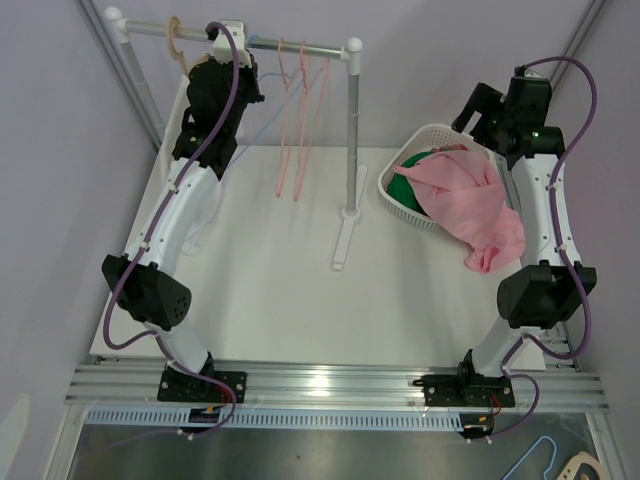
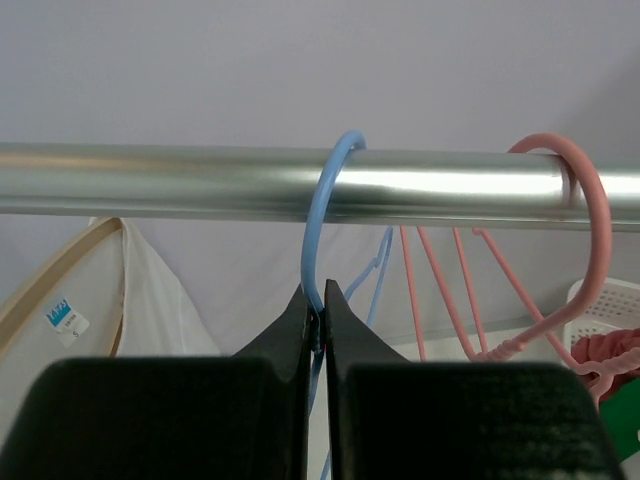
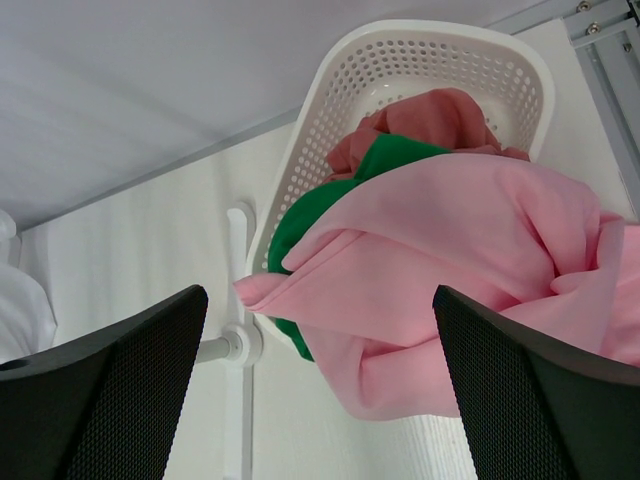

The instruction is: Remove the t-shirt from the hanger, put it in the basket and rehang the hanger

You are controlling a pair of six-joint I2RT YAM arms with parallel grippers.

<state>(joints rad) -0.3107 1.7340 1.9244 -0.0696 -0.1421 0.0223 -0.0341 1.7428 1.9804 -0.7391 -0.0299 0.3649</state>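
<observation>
Two hands: left hand (image 2: 316, 302) pinches blue hanger (image 2: 311, 215), hanging down off rail (image 2: 150, 180); right hand (image 3: 315, 300) gapes, empty.

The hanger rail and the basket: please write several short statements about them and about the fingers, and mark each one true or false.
1. The left fingers are shut on the hook of the blue hanger. True.
2. The blue hanger is lifted clear of the rail. False: its hook sits over the rail.
3. The right fingers grip the pink garment. False: they are spread apart above it and hold nothing.
4. The pink garment hangs over the rim of the basket. True.
5. A pink hanger hooks on the same rail. True.
</observation>
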